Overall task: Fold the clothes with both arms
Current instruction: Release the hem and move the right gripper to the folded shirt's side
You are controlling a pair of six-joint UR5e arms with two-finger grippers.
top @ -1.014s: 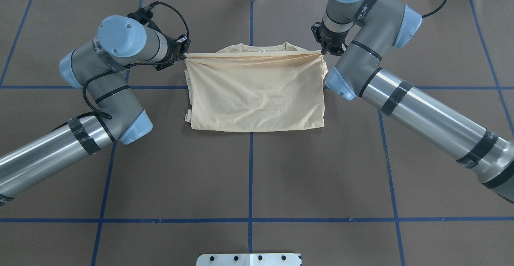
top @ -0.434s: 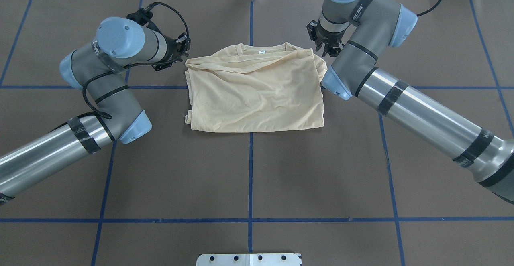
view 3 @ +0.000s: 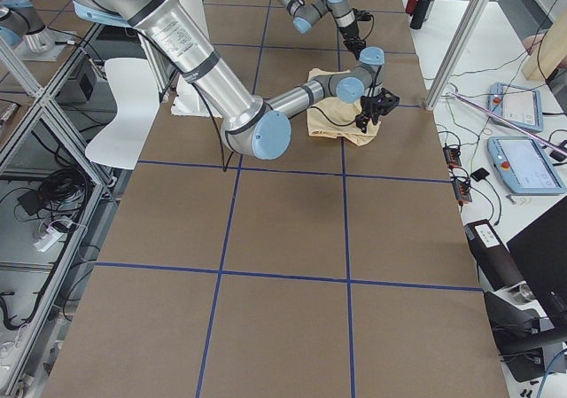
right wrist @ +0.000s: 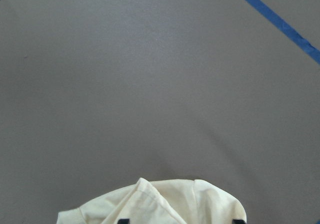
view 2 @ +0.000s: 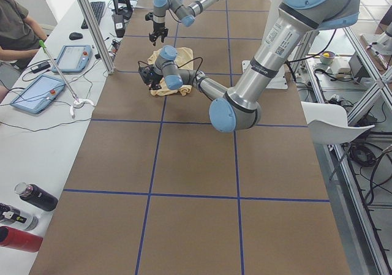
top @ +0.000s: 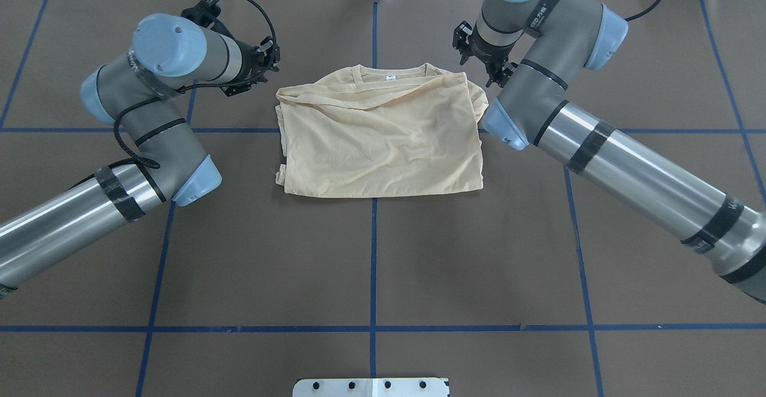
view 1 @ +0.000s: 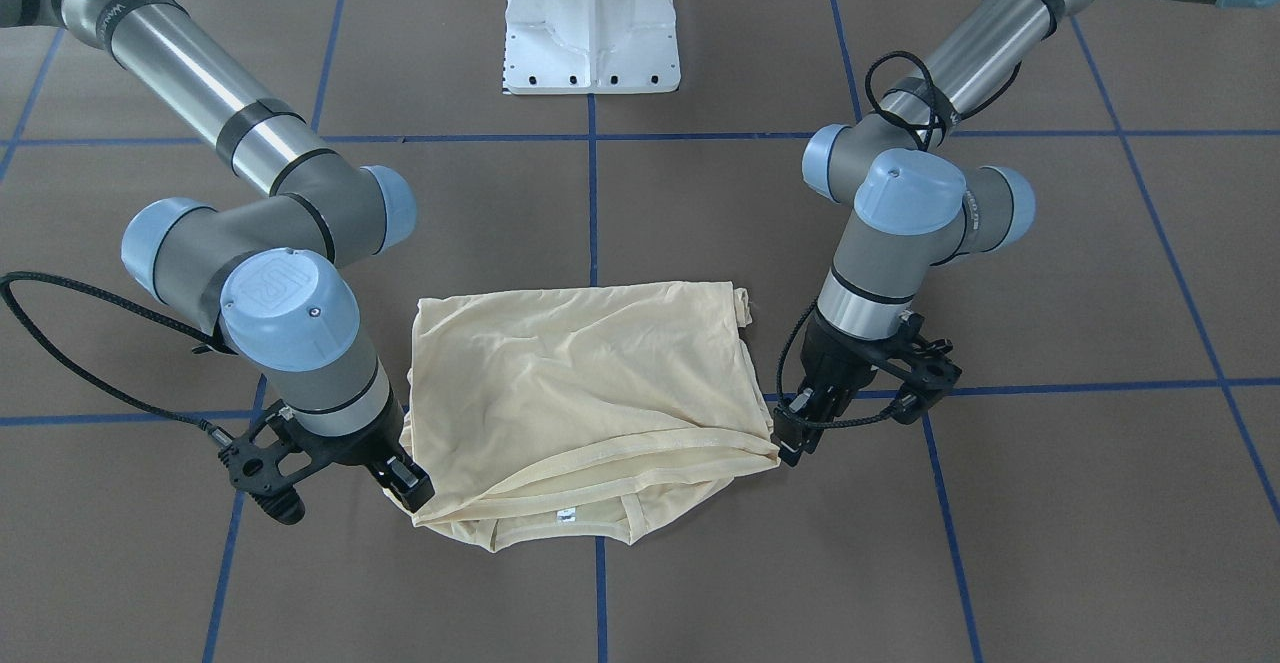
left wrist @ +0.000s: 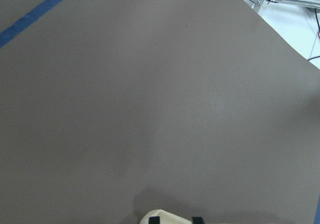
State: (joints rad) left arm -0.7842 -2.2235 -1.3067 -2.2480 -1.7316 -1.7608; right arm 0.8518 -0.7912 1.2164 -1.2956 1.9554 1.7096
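Released hem noted: the upper layer, pulled taut between both grippers a second ago, is now slumped in soft wrinkles. On the brown table, in the half away from the robot, the cream-yellow shirt is laid folded into a rough rectangle. Left gripper and right gripper are held with fingers spread just off its collar-side corners. Ribbed collar and white label are seen uncovered.

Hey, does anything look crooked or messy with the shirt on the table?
Yes. On the shirt, the folded-over edge runs slanted and sagging instead of straight, so the collar and neck label poke out beyond it. The top layer is wrinkled too.
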